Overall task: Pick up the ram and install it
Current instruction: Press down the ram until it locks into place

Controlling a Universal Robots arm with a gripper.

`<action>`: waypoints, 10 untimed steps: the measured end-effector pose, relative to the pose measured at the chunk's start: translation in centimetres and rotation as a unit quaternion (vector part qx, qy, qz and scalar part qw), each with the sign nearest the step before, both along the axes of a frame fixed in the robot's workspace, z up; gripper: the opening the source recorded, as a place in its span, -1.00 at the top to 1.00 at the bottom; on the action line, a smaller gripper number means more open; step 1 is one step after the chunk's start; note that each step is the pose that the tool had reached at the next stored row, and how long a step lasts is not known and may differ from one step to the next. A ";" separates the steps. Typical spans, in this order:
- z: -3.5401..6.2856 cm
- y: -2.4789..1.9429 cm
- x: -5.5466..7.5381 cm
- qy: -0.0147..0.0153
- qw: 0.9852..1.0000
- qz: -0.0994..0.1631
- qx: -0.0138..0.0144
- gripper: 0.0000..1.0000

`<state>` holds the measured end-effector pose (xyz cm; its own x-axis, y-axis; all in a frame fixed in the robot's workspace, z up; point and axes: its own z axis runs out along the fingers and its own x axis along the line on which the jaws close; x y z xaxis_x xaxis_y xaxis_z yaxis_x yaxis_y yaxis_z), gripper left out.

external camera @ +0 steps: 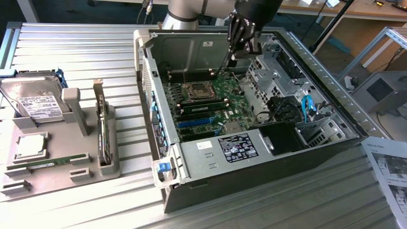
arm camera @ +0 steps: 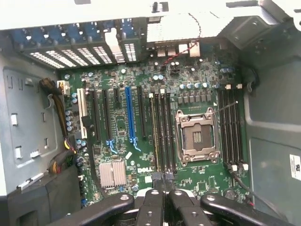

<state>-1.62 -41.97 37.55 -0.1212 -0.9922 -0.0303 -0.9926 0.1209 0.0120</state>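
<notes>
One ram [external camera: 47, 163], a thin green stick, lies flat in the grey tray [external camera: 89, 174] at the exterior view's left. Another green ram stick [external camera: 205, 101] stands in a black slot of the motherboard [external camera: 219, 86], just beside the empty processor socket [external camera: 197, 89]; the wrist view has this stick [arm camera: 154, 134] next to the socket [arm camera: 196, 136]. My gripper [external camera: 234, 55] hangs over the far side of the open computer case, above the board. Its fingers [arm camera: 155, 200] are pressed together with nothing between them, so the gripper [arm camera: 163, 181] is shut and empty.
The tray also carries a hard drive [external camera: 35, 102], a square processor chip [external camera: 30, 145] and an upright card with a metal bracket [external camera: 102, 129]. Case walls [external camera: 210, 160], a drive cage [external camera: 279, 81] and cables [external camera: 307, 106] ring the board. A paper sheet [external camera: 391, 171] lies at the right.
</notes>
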 end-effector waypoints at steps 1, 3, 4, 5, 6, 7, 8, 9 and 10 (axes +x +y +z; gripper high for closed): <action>0.00 0.00 0.0 0.000 1.000 -0.006 0.000 0.79; 0.00 0.00 0.0 0.000 1.000 -0.018 0.000 0.79; 0.00 0.00 0.0 0.000 1.000 -0.025 0.000 0.79; 0.00 0.00 0.0 0.000 1.000 -0.031 0.000 0.79; 0.00 0.00 0.0 0.000 0.999 -0.038 0.000 0.79; 0.00 0.00 0.0 0.000 0.999 -0.043 0.000 0.79; 0.00 0.00 0.0 0.000 0.999 -0.048 0.000 0.79; 0.00 0.00 0.0 0.000 0.999 -0.052 0.000 0.79; 0.00 0.00 0.0 0.000 0.998 -0.057 0.000 0.79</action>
<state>-1.61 -41.97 37.55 -0.2341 -0.9718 -0.0297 -0.9722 0.2338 0.0119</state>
